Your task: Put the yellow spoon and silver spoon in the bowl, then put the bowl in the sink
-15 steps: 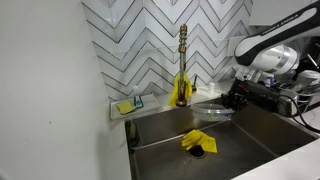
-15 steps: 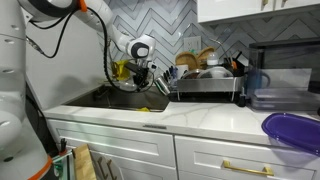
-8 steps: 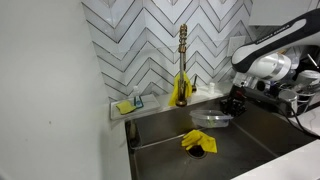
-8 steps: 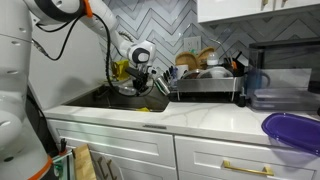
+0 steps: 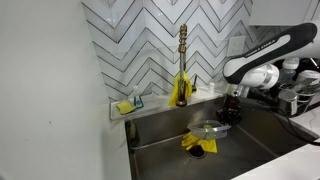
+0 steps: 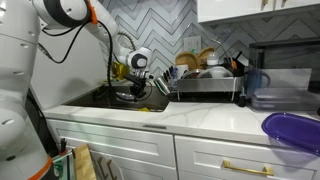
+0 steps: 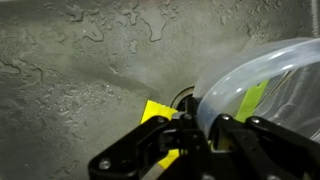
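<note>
Looking largest first: the sink (image 5: 255, 140) is a big rectangular brushed-steel basin set in a white counter, its floor wet with droplets in the wrist view (image 7: 70, 70). The white Franka arm (image 5: 262, 58) reaches down into it from the side in an exterior view, and in the opposite one (image 6: 70, 12) it arches over the counter. The steel dish rack (image 6: 205, 85), loaded with dishes, is beside the basin. A brass faucet (image 5: 183, 55) stands at the back against the herringbone tile, with something yellow draped at its base. The bowl (image 5: 209, 128) is small, rounded-rectangular, clear plastic with a thick pale rim, see-through and slightly tilted. It sits low inside the sink, over the yellow glove (image 5: 193, 143); can't tell if it touches the floor. The wrist view shows the bowl (image 7: 270, 80) at right, with a lime-green strip visible through the plastic; can't tell whether that is spoon or glove. The gripper (image 5: 227, 113) is pinched tight on the bowl's rim, with the black fingers (image 7: 222, 128) clamping either side of the plastic edge. The glove (image 7: 155, 110) lies crumpled right at the dark round drain (image 7: 185, 100). A small yellow sponge (image 5: 125, 106) sits in a holder on the back ledge.
</note>
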Motion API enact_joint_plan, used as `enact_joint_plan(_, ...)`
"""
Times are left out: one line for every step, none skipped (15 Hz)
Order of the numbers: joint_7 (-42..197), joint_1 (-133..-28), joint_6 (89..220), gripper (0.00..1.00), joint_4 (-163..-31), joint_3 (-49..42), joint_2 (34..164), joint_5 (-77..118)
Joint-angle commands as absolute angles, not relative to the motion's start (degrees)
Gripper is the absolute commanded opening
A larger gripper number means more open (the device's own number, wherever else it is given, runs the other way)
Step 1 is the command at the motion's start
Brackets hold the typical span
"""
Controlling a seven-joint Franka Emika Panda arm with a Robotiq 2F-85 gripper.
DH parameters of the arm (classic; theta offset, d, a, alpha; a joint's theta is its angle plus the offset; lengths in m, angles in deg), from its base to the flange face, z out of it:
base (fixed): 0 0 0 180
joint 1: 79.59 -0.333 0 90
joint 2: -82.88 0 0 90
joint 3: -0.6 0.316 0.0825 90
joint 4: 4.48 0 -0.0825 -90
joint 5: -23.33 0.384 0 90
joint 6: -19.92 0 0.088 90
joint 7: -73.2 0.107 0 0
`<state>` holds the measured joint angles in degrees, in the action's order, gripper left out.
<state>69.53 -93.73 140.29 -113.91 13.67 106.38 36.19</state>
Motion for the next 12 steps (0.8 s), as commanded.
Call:
enact_joint_plan(71.6,-95.1,142.5,0.02,-113.0,13.1,108.6,32.2)
enact_joint_plan(71.8,-95.2,143.2,0.02,-112.7,12.9,109.2,31.1)
enact_joint_plan(71.8,-95.2,143.7,0.02,-112.4,12.9,109.8,30.2)
enact_joint_plan(72.4,-95.4,143.9,0.02,-111.8,12.6,110.8,29.0)
enact_joint_plan(72.7,-95.6,144.0,0.02,-110.8,12.6,111.9,28.2)
enact_joint_plan(72.5,-95.9,144.2,0.02,-109.6,12.6,113.1,27.3)
enact_joint_plan(72.7,-96.2,144.7,0.02,-108.5,12.3,114.2,26.0)
enact_joint_plan(72.9,-96.5,145.2,0.02,-107.5,12.0,115.2,25.0)
enact_joint_plan(73.0,-96.7,145.6,0.02,-106.7,11.8,116.0,24.2)
enact_joint_plan(73.0,-96.9,146.0,0.02,-105.8,11.7,116.9,23.5)
enact_joint_plan(73.3,-97.3,147.1,0.02,-105.1,11.5,117.6,22.6)
enact_joint_plan(72.7,-97.0,147.1,0.02,-104.0,12.1,118.5,23.2)
